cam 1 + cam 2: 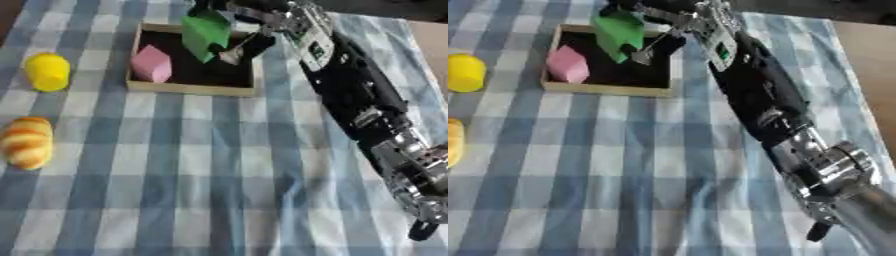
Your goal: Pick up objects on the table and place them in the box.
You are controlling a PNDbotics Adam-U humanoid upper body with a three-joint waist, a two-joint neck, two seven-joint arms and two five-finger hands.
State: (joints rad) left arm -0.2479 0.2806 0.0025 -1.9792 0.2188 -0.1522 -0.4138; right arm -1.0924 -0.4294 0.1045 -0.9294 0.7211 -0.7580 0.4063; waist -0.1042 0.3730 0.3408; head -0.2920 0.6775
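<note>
Over on the left side of the checked cloth (201, 165) sit a yellow thing (47, 71) and a striped orange bun (28, 142), well apart from the box (192, 88). Only the left eye view shows the whole bun. A pink block (151, 64) lies inside the box. Above it, the right hand (249, 35) has its fingers curled round a green block (205, 32).

A blue-and-white checked tablecloth (201, 165) fills nearly the whole frame, lying creased and a little askew. At the right edge it ends, and a bare brown tabletop (868, 65) shows beside it. Along the top right runs a dark strip, too dim to make out. The light is soft and even.
</note>
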